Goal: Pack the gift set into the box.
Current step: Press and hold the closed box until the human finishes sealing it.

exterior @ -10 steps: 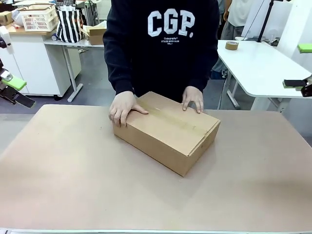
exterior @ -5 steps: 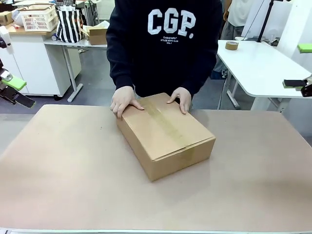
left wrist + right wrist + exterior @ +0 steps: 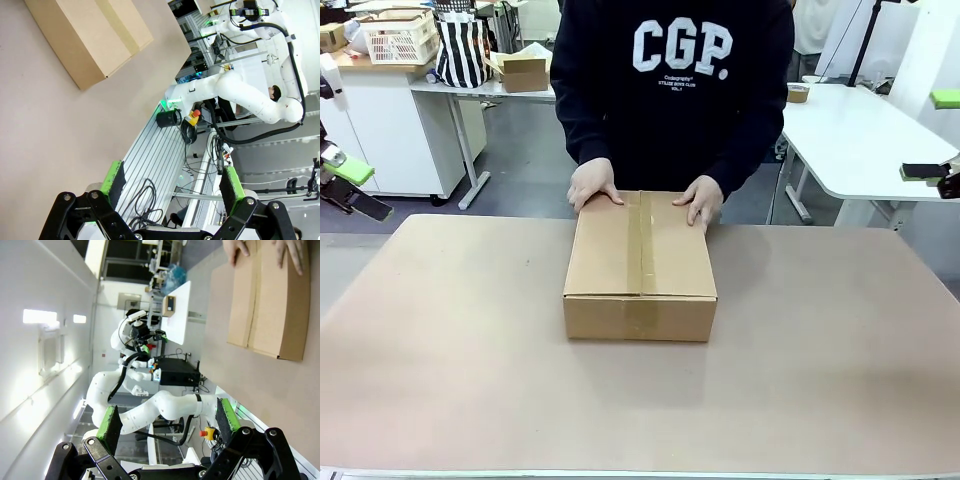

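Observation:
The box (image 3: 640,262) is a brown cardboard carton lying on the tan table (image 3: 440,360), flaps shut, with a strip of tape along its top. It sits square to the table's front edge. A person in a dark sweatshirt rests both hands (image 3: 593,186) on its far end. The box also shows in the left wrist view (image 3: 90,37) and the right wrist view (image 3: 265,300). The gift set is out of view. My left gripper (image 3: 355,190) hangs open off the table's left side, (image 3: 172,182). My right gripper (image 3: 935,135) is open off the right side, (image 3: 165,422). Both are empty and far from the box.
Behind the person stand a white table (image 3: 860,140) with a tape roll (image 3: 797,93), and a desk with a small brown box (image 3: 525,72), a striped bag (image 3: 463,50) and a white perforated basket (image 3: 400,38). Bare tabletop surrounds the box.
The person has turned the box from a skewed angle until it is square to the table edge, hands sliding to its far end. Both grippers stayed still.

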### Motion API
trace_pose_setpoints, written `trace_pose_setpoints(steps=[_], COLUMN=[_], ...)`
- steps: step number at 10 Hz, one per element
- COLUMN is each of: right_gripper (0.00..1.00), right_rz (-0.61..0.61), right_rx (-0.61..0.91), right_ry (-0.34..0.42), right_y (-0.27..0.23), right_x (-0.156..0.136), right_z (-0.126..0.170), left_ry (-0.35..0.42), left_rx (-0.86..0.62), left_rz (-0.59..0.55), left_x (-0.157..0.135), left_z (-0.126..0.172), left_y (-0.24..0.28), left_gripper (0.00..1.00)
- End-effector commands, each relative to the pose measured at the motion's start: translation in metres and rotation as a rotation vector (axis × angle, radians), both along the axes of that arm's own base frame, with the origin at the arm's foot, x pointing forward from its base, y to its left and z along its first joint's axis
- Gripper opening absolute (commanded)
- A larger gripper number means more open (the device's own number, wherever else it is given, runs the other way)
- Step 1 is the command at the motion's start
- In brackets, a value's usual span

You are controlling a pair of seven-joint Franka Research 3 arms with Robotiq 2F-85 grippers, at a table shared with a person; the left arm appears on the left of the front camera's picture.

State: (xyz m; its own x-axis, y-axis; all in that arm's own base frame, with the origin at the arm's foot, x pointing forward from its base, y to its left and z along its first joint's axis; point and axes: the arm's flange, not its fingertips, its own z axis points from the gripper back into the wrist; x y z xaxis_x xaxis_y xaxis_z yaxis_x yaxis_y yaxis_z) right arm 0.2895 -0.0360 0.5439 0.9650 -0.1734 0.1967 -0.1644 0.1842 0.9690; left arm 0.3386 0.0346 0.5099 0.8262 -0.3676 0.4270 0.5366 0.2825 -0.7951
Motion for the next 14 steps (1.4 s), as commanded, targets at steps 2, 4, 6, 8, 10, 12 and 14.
trace_pose_setpoints(steps=[2, 4, 6, 8, 10, 12, 14], right_gripper=[1.0, 1.0, 1.0, 1.0, 1.0, 1.0, 1.0], right_rz=[-0.003, -0.003, -0.003, -0.003, -0.003, -0.003, 0.0], right_rx=[0.024, 0.024, 0.024, 0.024, 0.024, 0.024, 0.0], right_ry=[-0.001, -0.001, -0.001, -0.001, -0.001, -0.001, 0.0], right_y=[0.0003, 0.0003, 0.0003, 0.0003, 0.0003, 0.0003, 0.0], right_x=[0.0008, 0.0008, 0.0008, 0.0008, 0.0008, 0.0008, 0.0], right_z=[0.0042, 0.0042, 0.0042, 0.0042, 0.0042, 0.0042, 0.0], left_ry=[-0.01, -0.01, -0.01, -0.01, -0.01, -0.01, -0.01], left_rx=[0.0, 0.0, 0.0, 0.0, 0.0, 0.0, 0.0], left_rz=[-0.016, -0.016, -0.016, -0.016, -0.016, -0.016, -0.016], left_x=[-0.0042, -0.0042, -0.0042, -0.0042, -0.0042, -0.0042, -0.0042], left_z=[-0.0018, -0.0018, -0.0018, -0.0018, -0.0018, -0.0018, -0.0018], left_y=[0.0035, 0.0035, 0.0035, 0.0035, 0.0035, 0.0035, 0.0035], left_gripper=[1.0, 1.0, 1.0, 1.0, 1.0, 1.0, 1.0])
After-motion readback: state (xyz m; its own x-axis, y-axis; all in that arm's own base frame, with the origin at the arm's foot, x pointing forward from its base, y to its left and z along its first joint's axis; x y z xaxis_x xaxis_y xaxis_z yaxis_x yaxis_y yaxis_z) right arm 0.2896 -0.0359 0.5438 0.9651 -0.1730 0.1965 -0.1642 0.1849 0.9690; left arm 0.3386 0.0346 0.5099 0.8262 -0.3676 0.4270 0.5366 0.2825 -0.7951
